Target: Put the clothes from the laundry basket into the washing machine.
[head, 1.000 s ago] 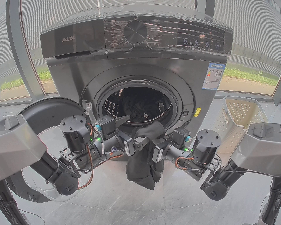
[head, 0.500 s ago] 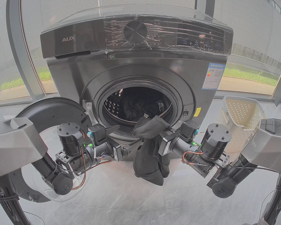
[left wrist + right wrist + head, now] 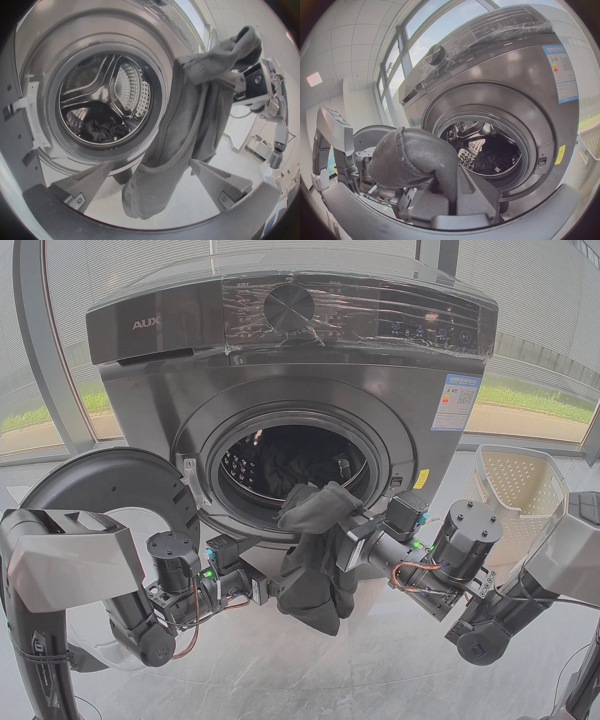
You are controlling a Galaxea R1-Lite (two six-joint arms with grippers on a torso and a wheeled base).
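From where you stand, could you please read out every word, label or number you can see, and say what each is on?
"AUX": pale capitals on the drawer front of the washing machine.
Control panel: print and icons under plastic film, too small to read.
Blue-and-white label on the machine's front: too small to read.
Yellow sticker beside the door opening: too small to read.
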